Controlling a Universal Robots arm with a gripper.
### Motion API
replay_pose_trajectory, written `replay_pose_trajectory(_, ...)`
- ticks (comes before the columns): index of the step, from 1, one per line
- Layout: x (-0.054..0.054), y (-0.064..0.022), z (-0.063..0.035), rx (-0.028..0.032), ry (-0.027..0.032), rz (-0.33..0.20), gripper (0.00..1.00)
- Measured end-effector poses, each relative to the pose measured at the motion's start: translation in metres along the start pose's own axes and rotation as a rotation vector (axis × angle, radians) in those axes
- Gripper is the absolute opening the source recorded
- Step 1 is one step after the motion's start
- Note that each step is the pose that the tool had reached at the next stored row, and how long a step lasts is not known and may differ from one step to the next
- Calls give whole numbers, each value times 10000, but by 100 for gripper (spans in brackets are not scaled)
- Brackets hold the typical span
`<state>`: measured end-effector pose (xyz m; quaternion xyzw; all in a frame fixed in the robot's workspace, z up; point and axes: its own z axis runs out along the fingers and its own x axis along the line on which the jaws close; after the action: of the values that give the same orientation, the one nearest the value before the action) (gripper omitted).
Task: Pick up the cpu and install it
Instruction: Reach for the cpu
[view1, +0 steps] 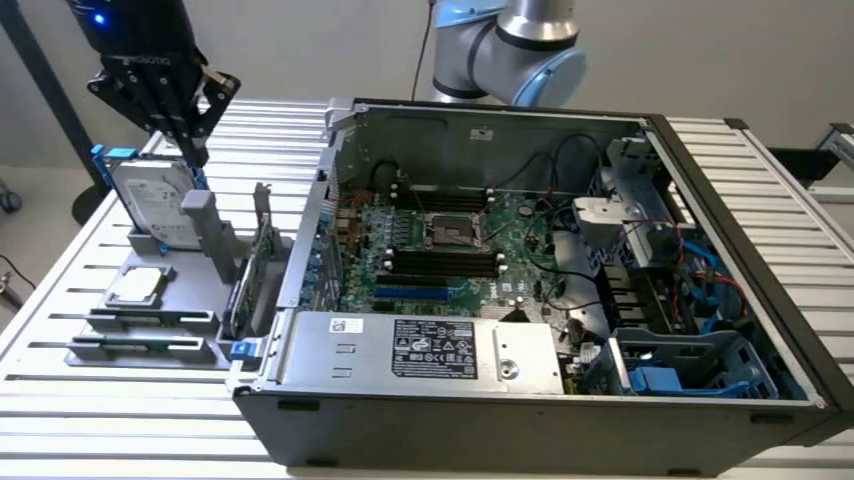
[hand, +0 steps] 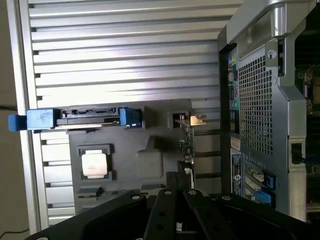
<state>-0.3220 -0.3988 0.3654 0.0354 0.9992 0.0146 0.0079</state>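
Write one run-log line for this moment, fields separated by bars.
gripper: above hard drive | cpu: flat in grey tray, untouched | install: not done

An open computer case (view1: 534, 430) lay on the slatted surface (view1: 120, 420), its motherboard (view1: 454, 250) and power supply (view1: 427, 350) exposed. Beside it, on the exterior view's left, a grey tray (hand: 150, 162) held a hard drive (view1: 147, 195) with blue rails standing on edge and an upright expansion card (view1: 260, 270).
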Motion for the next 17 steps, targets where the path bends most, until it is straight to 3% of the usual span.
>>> replay_pose_trajectory(17,776,-60,161,68,49,1,11)
